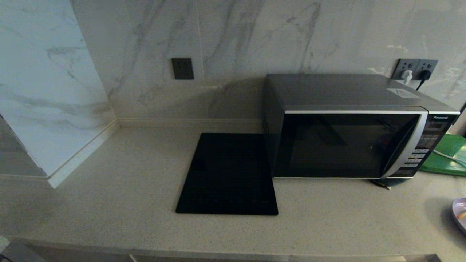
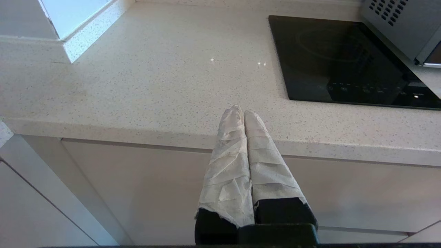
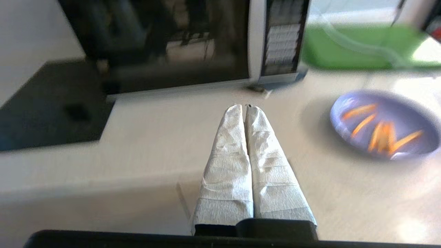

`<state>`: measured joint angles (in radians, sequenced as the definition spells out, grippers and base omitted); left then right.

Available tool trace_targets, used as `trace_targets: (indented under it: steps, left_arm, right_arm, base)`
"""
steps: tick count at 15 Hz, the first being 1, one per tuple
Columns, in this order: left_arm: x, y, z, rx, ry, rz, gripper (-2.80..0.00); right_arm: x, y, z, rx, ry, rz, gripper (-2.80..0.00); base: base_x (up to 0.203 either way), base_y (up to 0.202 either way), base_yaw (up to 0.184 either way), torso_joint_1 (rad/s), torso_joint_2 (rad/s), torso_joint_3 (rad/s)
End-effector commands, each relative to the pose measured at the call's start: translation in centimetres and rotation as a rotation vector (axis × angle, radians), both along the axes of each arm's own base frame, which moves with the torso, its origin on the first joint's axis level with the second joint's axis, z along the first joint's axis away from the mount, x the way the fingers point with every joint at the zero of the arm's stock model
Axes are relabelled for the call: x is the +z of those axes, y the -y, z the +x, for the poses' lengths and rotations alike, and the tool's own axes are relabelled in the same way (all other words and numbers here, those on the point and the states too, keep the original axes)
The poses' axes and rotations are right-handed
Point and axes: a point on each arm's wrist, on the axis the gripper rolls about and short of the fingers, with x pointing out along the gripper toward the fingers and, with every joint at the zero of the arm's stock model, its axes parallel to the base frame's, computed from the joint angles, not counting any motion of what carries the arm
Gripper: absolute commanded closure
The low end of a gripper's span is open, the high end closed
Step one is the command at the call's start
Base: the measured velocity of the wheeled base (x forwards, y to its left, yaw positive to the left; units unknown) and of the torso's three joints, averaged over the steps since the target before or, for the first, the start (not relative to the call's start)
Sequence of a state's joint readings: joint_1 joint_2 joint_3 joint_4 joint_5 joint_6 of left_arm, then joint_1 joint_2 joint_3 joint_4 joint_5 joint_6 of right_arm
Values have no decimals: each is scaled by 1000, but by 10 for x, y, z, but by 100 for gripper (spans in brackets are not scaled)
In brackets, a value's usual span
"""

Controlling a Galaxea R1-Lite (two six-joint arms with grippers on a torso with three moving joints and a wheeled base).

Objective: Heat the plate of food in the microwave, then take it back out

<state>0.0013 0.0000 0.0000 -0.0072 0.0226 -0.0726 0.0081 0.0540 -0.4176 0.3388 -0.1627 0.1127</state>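
The right gripper [image 3: 245,107], its two cloth-wrapped fingers pressed together and holding nothing, hangs just off the front edge of the pale speckled stone counter [image 3: 144,137] and points in over it. Straight ahead of it is the lower front corner of the microwave [image 1: 349,145], a large dark grey box with a black glass door, curved silver trim and a button panel [image 3: 282,41] on the right; the door is closed. The small round lavender plate of food [image 3: 382,125], carrying several orange fry-like sticks, lies on the counter off to the outer side of this gripper, near it but apart, in front of the flat green board [image 3: 351,46]; in the head view only its rim shows at the right edge. So the plate lies on the right arm's side, well away from the left gripper [image 2: 244,112], which is parked with its fingers together at the counter's edge on the other side of the flat black glass slab [image 1: 229,174]. The door probably has to be opened before the plate goes anywhere.
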Motion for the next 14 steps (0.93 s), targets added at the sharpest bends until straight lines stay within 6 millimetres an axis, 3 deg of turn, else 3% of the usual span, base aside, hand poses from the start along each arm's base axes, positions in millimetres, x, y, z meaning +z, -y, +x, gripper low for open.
trace_targets:
  steps: [1, 4, 6, 14]
  left_arm:
    - [0, 0, 0, 1, 0, -1, 0]
    - [0, 0, 0, 1, -1, -1, 0]
    - [0, 0, 0, 1, -1, -1, 0]
    - [0, 0, 0, 1, -1, -1, 0]
  right_arm:
    - [-26, -1, 6, 10, -29, 13, 0]
    - [-65, -1, 31, 31, -69, 6, 0]
    - [-74, -3, 37, 101, -36, -10, 0]
    - [-77, -3, 38, 132, -34, -31, 0]
  base:
    - [0, 0, 0, 0, 0, 0]
    - [0, 0, 0, 0, 0, 0]
    - [0, 0, 0, 0, 0, 0]
    - [0, 0, 0, 0, 0, 0]
